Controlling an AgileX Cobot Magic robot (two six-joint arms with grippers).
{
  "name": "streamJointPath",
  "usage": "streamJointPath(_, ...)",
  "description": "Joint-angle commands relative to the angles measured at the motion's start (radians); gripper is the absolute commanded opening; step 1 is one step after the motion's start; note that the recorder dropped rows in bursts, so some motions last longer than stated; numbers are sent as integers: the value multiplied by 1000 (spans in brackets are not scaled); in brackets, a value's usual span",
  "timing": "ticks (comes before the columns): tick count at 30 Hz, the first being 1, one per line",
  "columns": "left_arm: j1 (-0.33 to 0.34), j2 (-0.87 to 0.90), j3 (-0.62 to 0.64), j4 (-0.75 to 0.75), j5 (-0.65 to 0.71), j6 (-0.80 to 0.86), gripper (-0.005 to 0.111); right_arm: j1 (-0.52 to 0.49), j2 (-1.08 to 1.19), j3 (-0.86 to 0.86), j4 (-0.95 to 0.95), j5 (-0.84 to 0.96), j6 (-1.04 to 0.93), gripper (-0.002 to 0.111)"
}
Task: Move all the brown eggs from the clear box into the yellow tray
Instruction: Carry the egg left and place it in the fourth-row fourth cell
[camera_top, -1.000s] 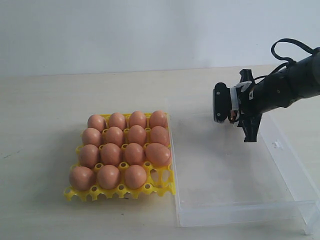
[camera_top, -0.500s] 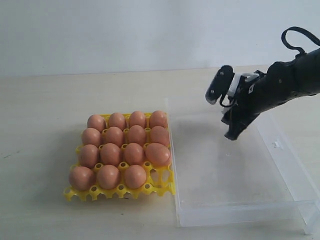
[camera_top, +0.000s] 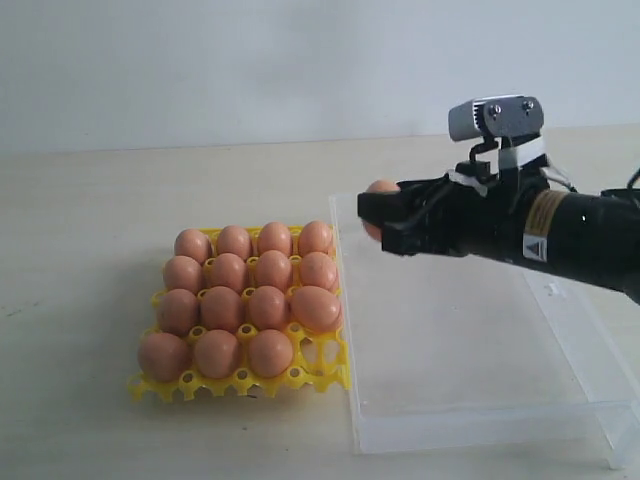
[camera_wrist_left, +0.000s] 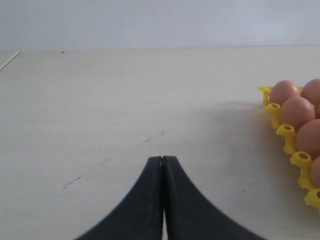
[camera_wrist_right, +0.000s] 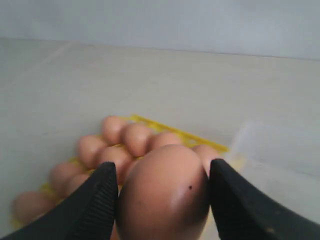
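My right gripper (camera_top: 376, 212) is shut on one brown egg (camera_top: 380, 187), held in the air above the far left corner of the clear box (camera_top: 480, 425). In the right wrist view the egg (camera_wrist_right: 165, 195) fills the gap between both black fingers of the gripper (camera_wrist_right: 162, 167). The yellow tray (camera_top: 240, 385) lies left of the box with several brown eggs (camera_top: 228, 300) in its cups; its front right cup (camera_top: 320, 355) is bare. My left gripper (camera_wrist_left: 162, 159) is shut on nothing, low over bare table beside the tray (camera_wrist_left: 287, 131). It is outside the exterior view.
The box's left wall touches the tray's right edge. One egg (camera_top: 315, 307) in the tray's right column lies tilted and bulges toward the box. The tray (camera_wrist_right: 150, 122) and the box's corner (camera_wrist_right: 270, 145) lie ahead of the held egg. A pale wall rises behind the table.
My right arm has turned and swung left across the box toward the tray, so the egg now shows at its tip. The tray, its eggs and the box have not moved.
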Motion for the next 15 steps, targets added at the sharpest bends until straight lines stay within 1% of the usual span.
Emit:
streamJointPath(1,-5,-6,-4,-6,-14,-5,0,1,-12,63,-239,-186,109,0)
streamJointPath(4,-5,-6,-4,-6,-14,-5,0,1,6,69,-340,-239,159,0)
streamJointPath(8,-5,-6,-4,-6,-14,-5,0,1,39,69,-377,-308,179,0)
streamJointPath(15,-5,-6,-4,-6,-14,-5,0,1,126,62,-387,-343,183,0)
